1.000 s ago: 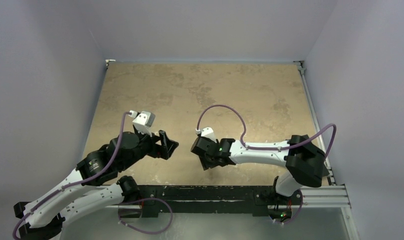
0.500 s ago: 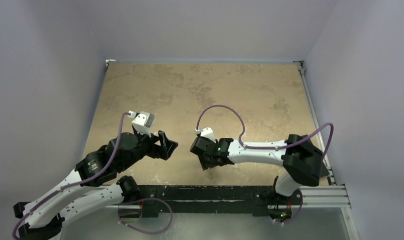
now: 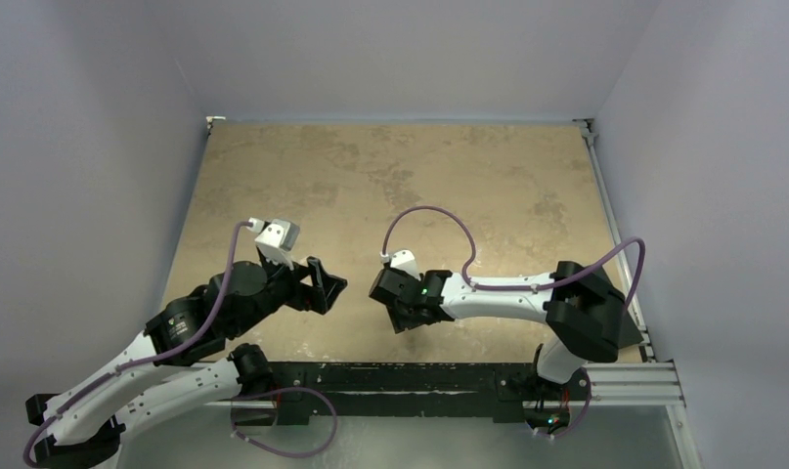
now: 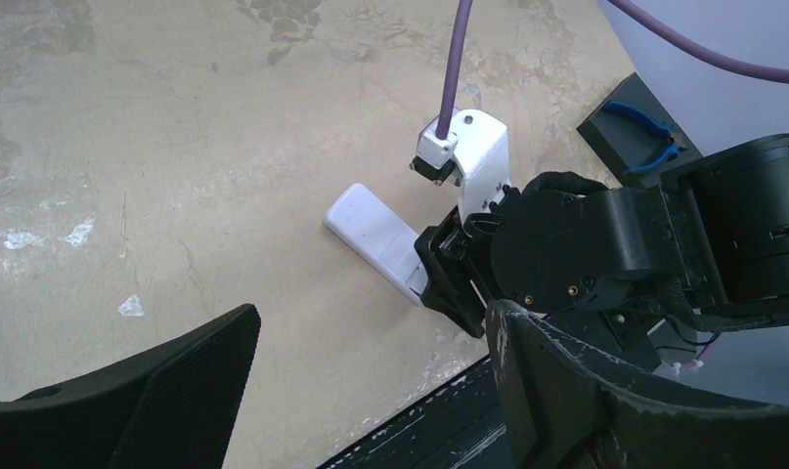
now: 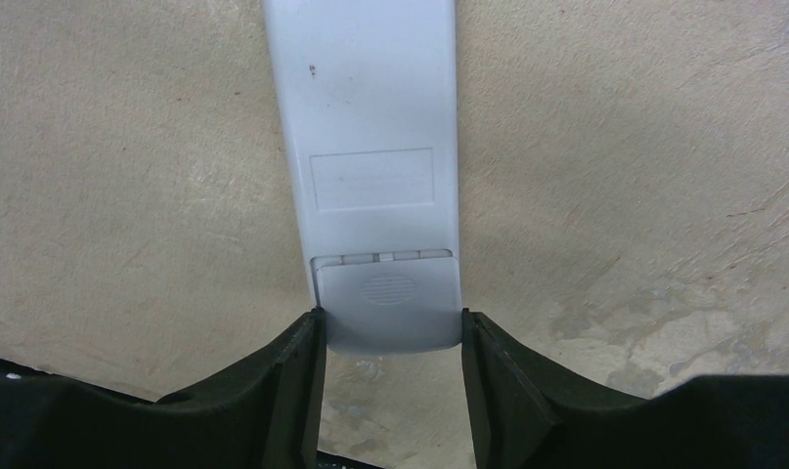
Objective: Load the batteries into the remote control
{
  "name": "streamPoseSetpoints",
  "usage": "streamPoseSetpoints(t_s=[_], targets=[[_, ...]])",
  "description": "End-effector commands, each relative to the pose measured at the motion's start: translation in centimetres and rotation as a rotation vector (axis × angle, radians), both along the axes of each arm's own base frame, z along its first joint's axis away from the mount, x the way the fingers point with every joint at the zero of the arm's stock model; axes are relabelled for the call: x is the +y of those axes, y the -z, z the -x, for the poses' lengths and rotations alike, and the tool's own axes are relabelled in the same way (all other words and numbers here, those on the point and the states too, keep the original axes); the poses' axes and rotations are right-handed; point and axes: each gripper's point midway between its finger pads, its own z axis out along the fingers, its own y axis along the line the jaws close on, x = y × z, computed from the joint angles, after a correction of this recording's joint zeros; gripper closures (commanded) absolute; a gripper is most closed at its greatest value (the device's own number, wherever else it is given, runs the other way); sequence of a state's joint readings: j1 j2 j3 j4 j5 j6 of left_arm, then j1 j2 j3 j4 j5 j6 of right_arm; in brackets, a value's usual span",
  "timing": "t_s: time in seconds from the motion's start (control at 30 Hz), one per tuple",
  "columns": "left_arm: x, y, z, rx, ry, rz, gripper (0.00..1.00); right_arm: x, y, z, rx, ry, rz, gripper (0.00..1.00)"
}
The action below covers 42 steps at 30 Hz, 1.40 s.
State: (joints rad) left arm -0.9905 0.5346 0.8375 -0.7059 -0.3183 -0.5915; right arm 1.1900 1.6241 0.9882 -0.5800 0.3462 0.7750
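The remote control (image 5: 371, 117) lies back up on the tan table, its ribbed battery cover (image 5: 390, 303) slightly open at the near end. My right gripper (image 5: 390, 327) is low on the table, with its fingertips pressed against both sides of that end. The left wrist view shows the remote (image 4: 371, 230) sticking out from the right gripper's fingers (image 4: 449, 283). From above, the right gripper (image 3: 402, 318) hides the remote. My left gripper (image 3: 327, 285) is open and empty, hovering to the left of the right gripper, its jaws wide apart (image 4: 371, 391). The batteries are not in view.
The black frame rail (image 4: 439, 420) runs along the table's near edge just below both grippers. Blue pliers (image 4: 644, 122) lie on a dark block beyond the table's right side. Grey walls enclose the table (image 3: 390, 176) on three sides.
The right arm has shifted slightly to the left with its gripper staying on the remote. The left gripper has barely moved.
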Motion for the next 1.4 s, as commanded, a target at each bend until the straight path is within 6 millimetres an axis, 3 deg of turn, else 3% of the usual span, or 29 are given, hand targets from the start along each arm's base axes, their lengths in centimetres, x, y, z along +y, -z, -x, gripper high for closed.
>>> streamPoseSetpoints(t_s=[0.0, 1.37], targets=[[0.1, -0.52, 0.01, -0.008, -0.013, 0.025, 0.14, 0.93, -1.11, -0.79, -0.019, 0.034, -0.037, 0.61], [0.16, -0.73, 0.28, -0.014, -0.009, 0.036, 0.13, 1.35, -0.97, -0.86, 0.027, 0.018, -0.012, 0.59]])
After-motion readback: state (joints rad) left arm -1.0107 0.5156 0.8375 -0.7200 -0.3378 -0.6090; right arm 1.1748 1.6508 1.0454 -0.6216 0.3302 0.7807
